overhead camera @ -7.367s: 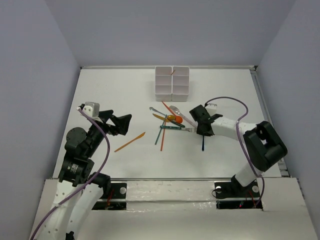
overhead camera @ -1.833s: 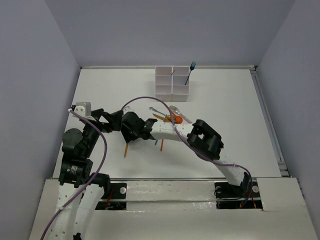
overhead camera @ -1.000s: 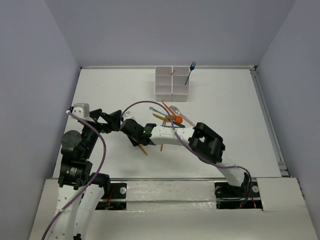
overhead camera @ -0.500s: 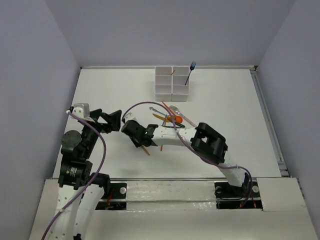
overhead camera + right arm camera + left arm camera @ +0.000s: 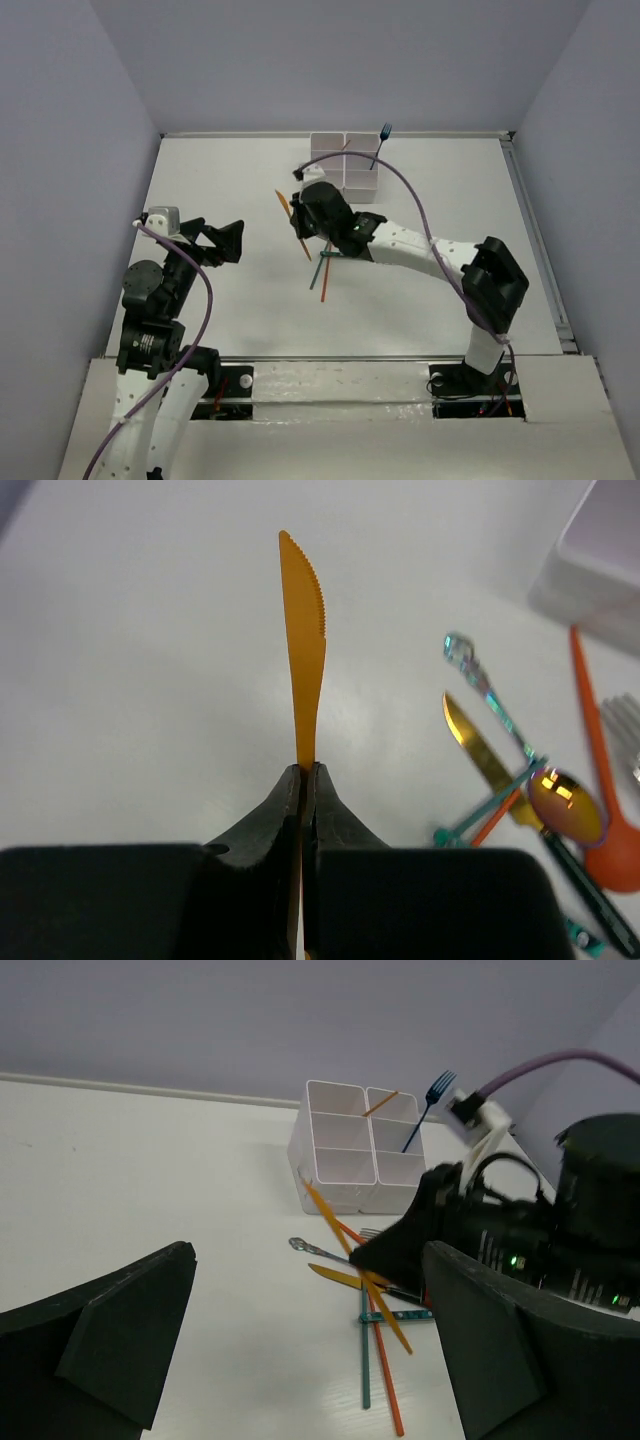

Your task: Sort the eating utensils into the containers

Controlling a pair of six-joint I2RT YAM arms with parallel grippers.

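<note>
My right gripper (image 5: pixel 303 222) is shut on an orange serrated knife (image 5: pixel 303 680) and holds it above the table, left of and in front of the white compartment block (image 5: pixel 345 168). The knife (image 5: pixel 293 225) slants from far left to near right. A blue fork (image 5: pixel 380 142) and an orange stick (image 5: pixel 380 1103) stand in the block's far compartments. The other utensils lie in a pile (image 5: pixel 325 268) under the right arm: a gold knife (image 5: pixel 488 760), an orange-bowled spoon (image 5: pixel 598 820), a teal stick (image 5: pixel 365 1360) and an orange stick (image 5: pixel 385 1390). My left gripper (image 5: pixel 230 243) is open and empty, to the left.
The right arm (image 5: pixel 430 250) stretches across the table from its base at the near right. A purple cable (image 5: pixel 410 195) arcs over it. The table's raised edge (image 5: pixel 520 200) runs along the right side.
My right gripper has carried the orange knife from the near left-centre of the table up and away, toward the white block. The left arm has not moved.
</note>
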